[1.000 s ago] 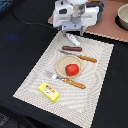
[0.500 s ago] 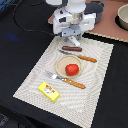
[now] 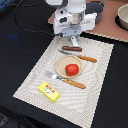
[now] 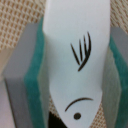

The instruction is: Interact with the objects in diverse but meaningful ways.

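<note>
White toy fish, marked with black lines, is pinched between the teal pads (image 4: 36, 75) of the pincer (image 3: 73, 42) above the far edge of the woven placemat (image 3: 35, 80). Just beside it the brown sausage (image 3: 71, 48) is seen; the red tomato (image 3: 72, 69) rests on a plate (image 3: 61, 64).

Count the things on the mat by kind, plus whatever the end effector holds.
Food: 2, tomato and sausage
Cutlery: 2, knife and fork
Plate: 1
Yellow box: 1
Held between the pads of the end effector: 1, white toy fish
Total: 7
</note>
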Controlling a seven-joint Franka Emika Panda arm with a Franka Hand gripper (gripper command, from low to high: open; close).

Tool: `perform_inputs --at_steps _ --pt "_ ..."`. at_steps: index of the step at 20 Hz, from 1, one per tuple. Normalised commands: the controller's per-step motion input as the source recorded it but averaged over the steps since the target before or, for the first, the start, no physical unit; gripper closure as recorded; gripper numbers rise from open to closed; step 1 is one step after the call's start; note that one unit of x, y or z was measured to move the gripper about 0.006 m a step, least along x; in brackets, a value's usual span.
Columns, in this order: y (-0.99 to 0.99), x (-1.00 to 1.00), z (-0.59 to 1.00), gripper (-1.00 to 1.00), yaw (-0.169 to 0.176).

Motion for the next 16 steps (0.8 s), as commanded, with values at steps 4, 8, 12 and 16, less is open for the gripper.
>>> perform_inputs --at_steps 4,8,12,16 --pt "0.06 0.01 1.0 1.0 -0.005" --pt "0.28 0.14 1.0 1.0 0.0" --pt "0.41 0.25 1.0 1.0 0.0" --pt "0.65 0.44 1.0 1.0 0.0"
